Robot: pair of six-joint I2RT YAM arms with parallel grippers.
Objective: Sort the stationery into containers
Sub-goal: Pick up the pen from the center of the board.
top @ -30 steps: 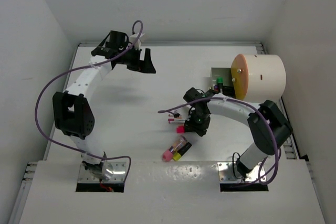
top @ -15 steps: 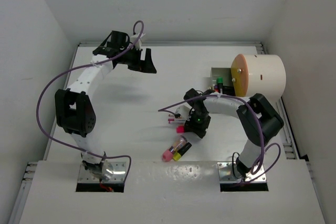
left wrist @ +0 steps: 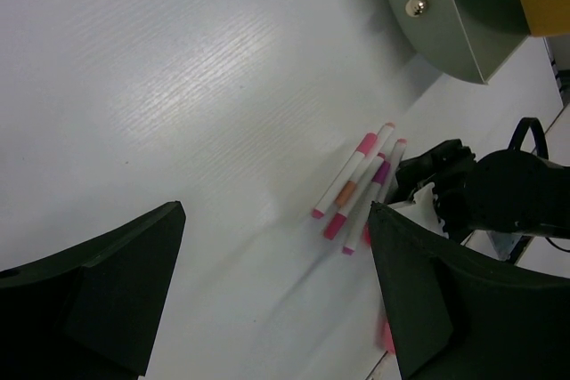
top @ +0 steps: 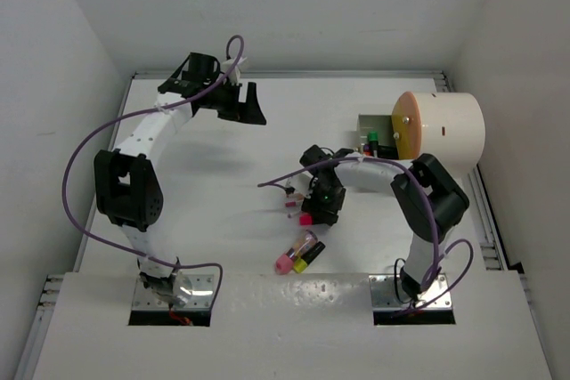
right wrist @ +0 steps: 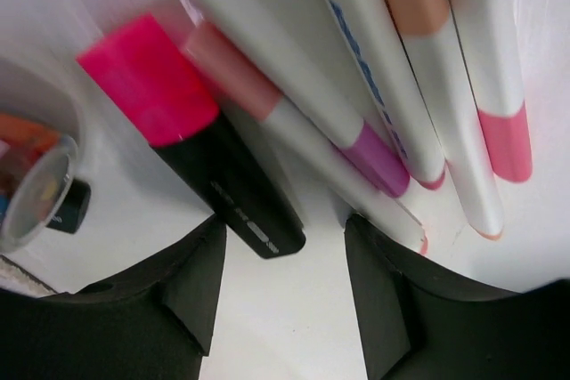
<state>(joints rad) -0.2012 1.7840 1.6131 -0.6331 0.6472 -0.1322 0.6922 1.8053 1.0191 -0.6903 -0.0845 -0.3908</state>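
Observation:
Several thin white pens [right wrist: 392, 86] with pink and orange marks lie side by side on the table [top: 223, 175], also in the left wrist view as pens [left wrist: 354, 189]. A pink-capped, black-bodied highlighter [right wrist: 191, 144] lies beside them. My right gripper [right wrist: 285, 251] hovers low over these, open, with the highlighter's black end at the mouth of the gap and nothing gripped. From above, the right gripper [top: 321, 202] covers the pens [top: 291, 206]. The cream drum container [top: 450, 131] with its orange face stands at the right. My left gripper [top: 245, 106] hangs open, far back left.
A pink and a yellow highlighter [top: 298, 254] lie together near the front. A green-capped highlighter [top: 371, 138] is in a grey-green box [top: 372, 122] beside the drum. A clear-ended tube [right wrist: 36, 186] sits at the left of the right wrist view.
My right gripper has opened wider and slid a little left over the pens, and its elbow has swung in. The left arm has stayed put.

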